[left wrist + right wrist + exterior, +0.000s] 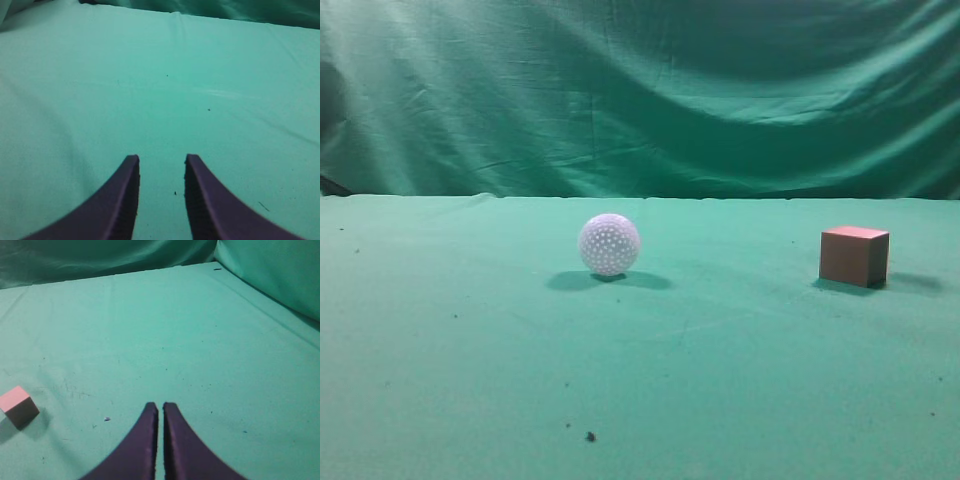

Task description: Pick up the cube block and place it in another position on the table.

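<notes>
The cube block (854, 256) sits on the desk (720, 380) at the right, well apart from the white dimpled ball (609, 244) near the middle. The right end effector (160, 410) is pressed almost together over bare cloth, the cube off to its left; the left end effector (161, 167) is spread, holding nothing

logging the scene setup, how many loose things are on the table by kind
cube block: 1, reddish-brown, on the right of the table
white dimpled ball: 1, near the middle
total: 2, standing apart from each other
</notes>
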Tool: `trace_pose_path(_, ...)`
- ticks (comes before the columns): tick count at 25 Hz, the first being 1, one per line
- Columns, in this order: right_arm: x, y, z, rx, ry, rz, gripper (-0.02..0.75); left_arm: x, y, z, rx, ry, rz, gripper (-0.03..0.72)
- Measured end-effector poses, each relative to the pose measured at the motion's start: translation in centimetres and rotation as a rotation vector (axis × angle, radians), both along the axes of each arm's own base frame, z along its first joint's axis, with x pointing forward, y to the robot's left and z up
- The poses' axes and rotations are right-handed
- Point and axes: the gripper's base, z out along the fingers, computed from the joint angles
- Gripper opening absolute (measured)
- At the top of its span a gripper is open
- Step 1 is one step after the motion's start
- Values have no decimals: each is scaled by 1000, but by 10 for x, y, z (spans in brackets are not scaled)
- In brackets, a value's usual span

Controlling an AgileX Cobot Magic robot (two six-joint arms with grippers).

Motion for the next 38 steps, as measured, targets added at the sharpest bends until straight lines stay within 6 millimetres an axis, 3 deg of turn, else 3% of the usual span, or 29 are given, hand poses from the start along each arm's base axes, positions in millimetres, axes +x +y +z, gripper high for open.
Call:
trace_pose_path(16, 0, 0, 1, 2, -7, 1, 0, 0, 0, 0, 0, 0, 0, 262)
trace_pose_path(20, 4, 3, 18, 149, -222, 1, 0, 0, 0, 0, 0, 0, 0, 262)
trace_pose_path(23, 4, 2, 41, 165, -468, 9, 0, 0, 0, 0, 0, 0, 0, 262)
trace_pose_path(25, 2, 2, 50, 166, -523, 11, 0, 0, 0, 0, 0, 0, 0, 262)
trace_pose_path(30, 18, 3, 77, 169, -275, 2, 0, 0, 0, 0, 0, 0, 0, 262)
trace_pose_path(33, 28, 4, 82, 176, -127, -5, 0, 0, 0, 0, 0, 0, 0, 262)
trace_pose_path(38, 52, 8, 70, 292, 169, -29, 0, 0, 0, 0, 0, 0, 0, 262)
